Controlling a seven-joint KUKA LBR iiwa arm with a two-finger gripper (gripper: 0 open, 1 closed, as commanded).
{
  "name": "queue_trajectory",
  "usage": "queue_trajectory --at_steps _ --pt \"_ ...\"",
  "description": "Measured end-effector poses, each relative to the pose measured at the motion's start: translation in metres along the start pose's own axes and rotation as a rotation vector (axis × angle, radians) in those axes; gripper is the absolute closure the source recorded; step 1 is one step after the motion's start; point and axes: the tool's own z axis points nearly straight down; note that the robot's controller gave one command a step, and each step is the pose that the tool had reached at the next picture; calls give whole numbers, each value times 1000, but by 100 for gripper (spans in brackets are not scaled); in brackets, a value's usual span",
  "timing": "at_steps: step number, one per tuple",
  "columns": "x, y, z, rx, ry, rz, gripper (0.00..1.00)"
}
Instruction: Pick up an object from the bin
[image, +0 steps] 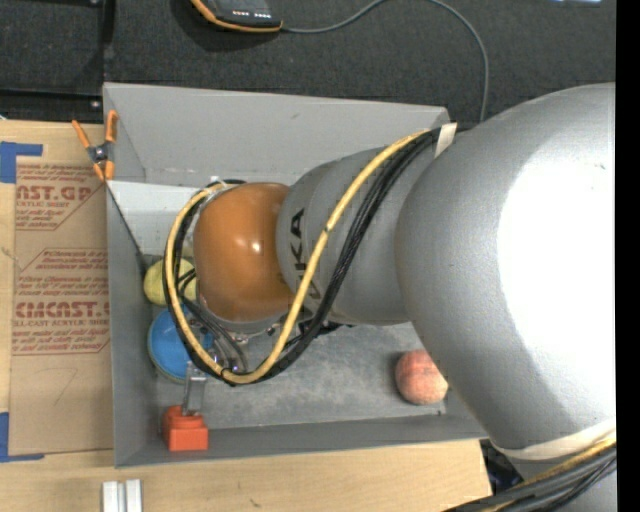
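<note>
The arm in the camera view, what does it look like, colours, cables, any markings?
The arm is made of big rounded silver-grey segments. A glossy orange dome cover caps its wrist. Yellow and black cables run along the forward segment and loop round the cover. Black lettering sits on the silver segment beside it.

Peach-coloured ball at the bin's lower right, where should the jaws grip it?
Probably across the middle of the peach-coloured ball, from straight above: it is round, so opposite sides serve alike, and it lies apart from the other things on the bare bin floor.
</note>
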Motion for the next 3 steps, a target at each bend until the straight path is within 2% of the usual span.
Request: queue_trajectory --at_steps 1,2,3 --pt "-18 9 54 -2 -9 -6 0" --pt "-7 -3 51 -9 -24 158 0" --pt "-15 5 53 -3 -15 50 0"
